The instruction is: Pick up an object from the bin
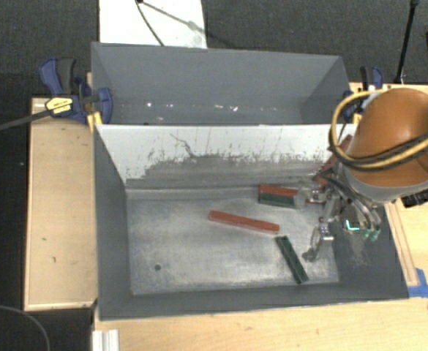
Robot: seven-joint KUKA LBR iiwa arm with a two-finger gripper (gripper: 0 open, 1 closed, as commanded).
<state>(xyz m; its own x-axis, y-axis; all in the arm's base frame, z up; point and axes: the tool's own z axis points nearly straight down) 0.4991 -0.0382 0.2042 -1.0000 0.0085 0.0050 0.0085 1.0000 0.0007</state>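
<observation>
My gripper (314, 248) hangs low at the right side of the bin floor, beneath the orange-covered wrist. Just to its left, close by, lies a dark green flat bar (292, 259), slanting toward the bin's front; whether they touch is unclear. A long reddish-brown stick (243, 221) rests further left near the middle of the floor. Against the back wall, up and left of the gripper, sits a small red and green block (276, 194). I see nothing held by the gripper.
The bin's sloping right wall rises right beside the gripper. Bare floor stretches across the left half of the bin.
</observation>
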